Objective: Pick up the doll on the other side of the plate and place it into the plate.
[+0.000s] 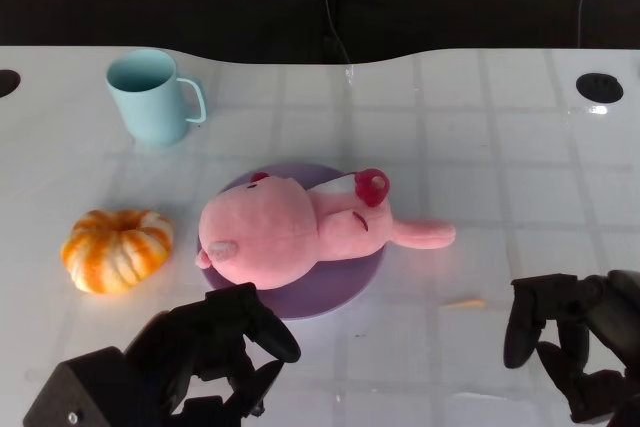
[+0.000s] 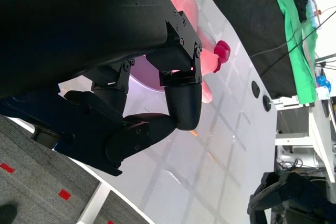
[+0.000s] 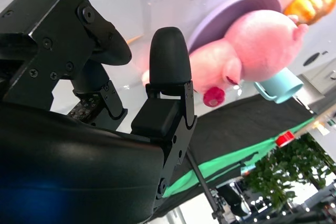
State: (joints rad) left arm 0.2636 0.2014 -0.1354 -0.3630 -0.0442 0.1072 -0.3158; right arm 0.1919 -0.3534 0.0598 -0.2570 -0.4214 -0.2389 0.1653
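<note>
The pink plush rabbit doll (image 1: pixel 300 232) lies on the round purple plate (image 1: pixel 330 292), just beyond my left hand (image 1: pixel 215 347). Those fingers (image 1: pixel 265 322) curl loosely, holding nothing. My right hand (image 1: pixel 575 342) hangs empty over the white bench (image 1: pixel 480 147), fingers apart, well right of it.

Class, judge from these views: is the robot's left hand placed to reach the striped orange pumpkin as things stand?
Probably yes. The left hand holds nothing, and only bare white table lies between it and the striped orange pumpkin. The pink plush doll lies aside on the purple plate.
</note>
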